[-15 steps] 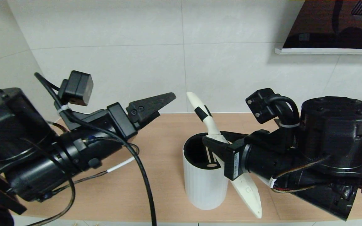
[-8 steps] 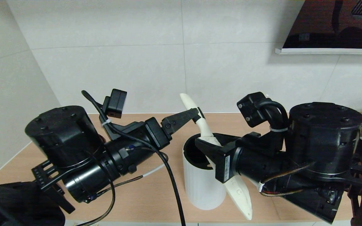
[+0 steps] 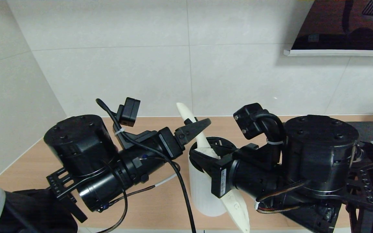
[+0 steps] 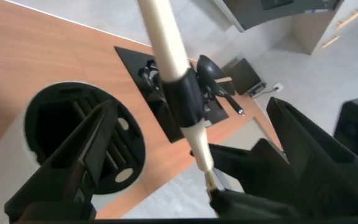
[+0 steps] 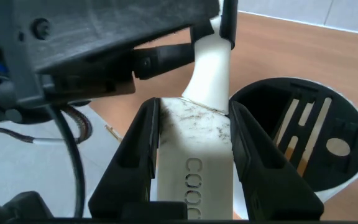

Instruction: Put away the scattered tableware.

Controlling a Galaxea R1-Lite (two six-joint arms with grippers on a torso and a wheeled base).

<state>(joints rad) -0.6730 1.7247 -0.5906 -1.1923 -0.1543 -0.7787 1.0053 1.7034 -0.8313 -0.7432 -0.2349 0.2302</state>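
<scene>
Wooden worktop (image 3: 147, 210) set against a pale tiled wall (image 3: 141, 64).

1. Spatula (image 3: 235, 207), cream, with a black band on the handle. It is tilted, held off the worktop. The broad blade hangs low on the near side of the holder and the handle rises over the holder's mouth.
2. Right gripper (image 3: 206, 150): fingers clamped on both edges of the spatula (image 5: 194, 186) where the blade narrows.
3. Holder (image 3: 202, 194): white upright cylinder with a black slotted insert (image 5: 328, 143), standing on the worktop.
4. Left gripper (image 3: 197, 126): fingers spread, one on each side of the banded handle (image 4: 182, 99), with a gap on both sides and gripping nothing.
5. Black slab (image 4: 129, 59) carrying dark utensils (image 4: 213, 71), farther along the worktop.
6. Dark hood (image 3: 345, 26), mounted high on the wall.
</scene>
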